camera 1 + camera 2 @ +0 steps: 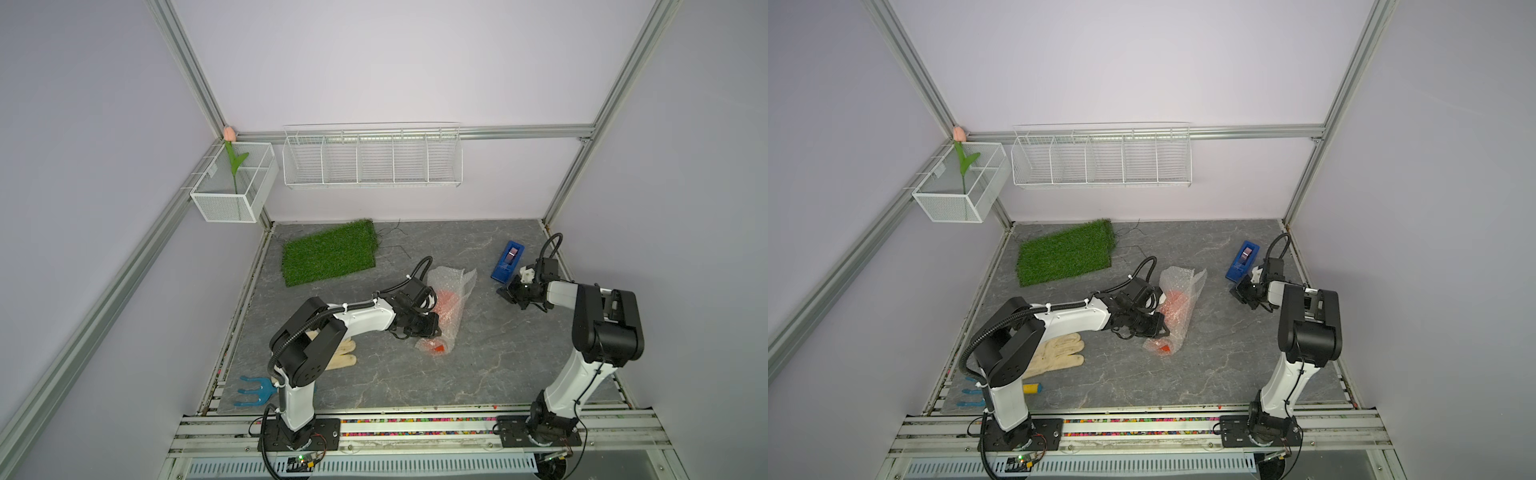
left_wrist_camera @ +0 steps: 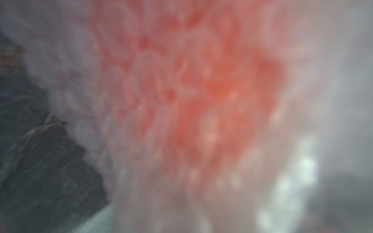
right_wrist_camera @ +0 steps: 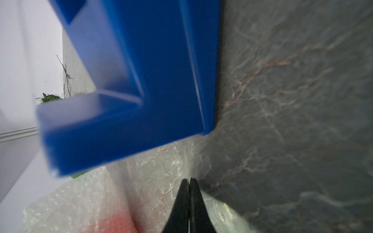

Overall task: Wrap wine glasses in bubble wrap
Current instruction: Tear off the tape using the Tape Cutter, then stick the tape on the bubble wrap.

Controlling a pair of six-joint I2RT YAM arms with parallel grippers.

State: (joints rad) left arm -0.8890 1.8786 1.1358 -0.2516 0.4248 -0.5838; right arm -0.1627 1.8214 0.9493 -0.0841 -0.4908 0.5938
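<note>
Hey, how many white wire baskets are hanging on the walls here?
2. A mesh box holding a tulip hangs in the left rear corner. A long divided wire rack hangs on the back wall. None seem hidden.

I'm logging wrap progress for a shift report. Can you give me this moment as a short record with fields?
bubble wrap: rolled around the goblet, far end flared open
goblet: lying on its side on the table, red showing through the film
left hand: shut, against the roll's side; grip unclear
right hand: shut, empty, near the blue tape dispenser
other items: grass mat, glove
</note>
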